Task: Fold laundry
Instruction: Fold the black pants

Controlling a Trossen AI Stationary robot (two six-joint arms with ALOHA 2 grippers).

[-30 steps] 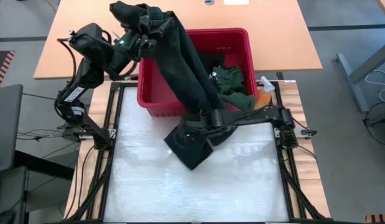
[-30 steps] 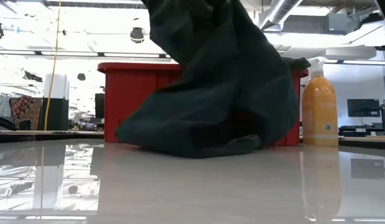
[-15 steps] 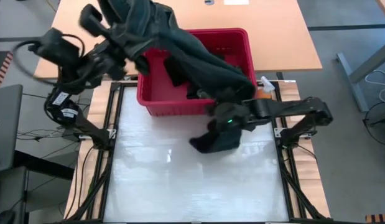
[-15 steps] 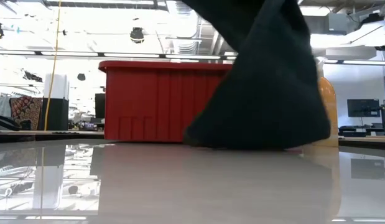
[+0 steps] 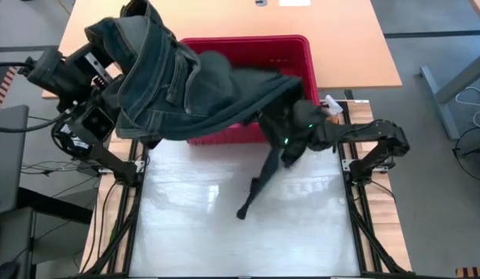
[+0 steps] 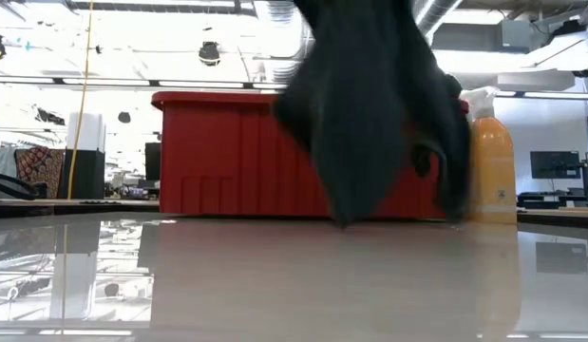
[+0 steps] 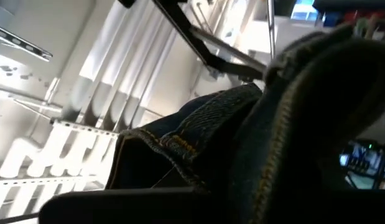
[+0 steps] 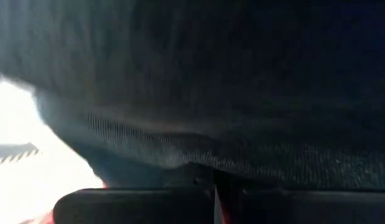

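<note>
- A dark denim garment (image 5: 177,93), jeans by the stitched seams in the left wrist view, hangs stretched between both arms over the red basket (image 5: 290,48), at about 12 o'clock on the counter (image 5: 185,232).
- A second ago the same garment ran as a narrow column from the left gripper down to a heap on the counter; now its upper part is fanned wide and lifted, and the heap is gone.
- The left gripper (image 5: 108,58), out at 10 o'clock beyond the basket's corner, has swung outward and higher, its fingers pressed together on the waistband end of the cloth.
- The right gripper (image 5: 290,128), which was low over the counter, has risen to the basket's near right corner at roughly 1 o'clock and pinches a fold of the same garment, fingers clamped on the fabric.
- One trouser leg (image 5: 259,182) dangles below the right gripper, its tip reaching toward the counter's middle; the low view shows the tip just at or barely above the surface, and contact cannot be told.
- The orange spray bottle (image 6: 488,157) stands just beside the basket's right end, close to the swinging cloth.
- Reading: the garment is out of the basket and being spread, but nothing is laid flat yet, so folding has not begun. The basket's contents are hidden under the cloth.
</note>
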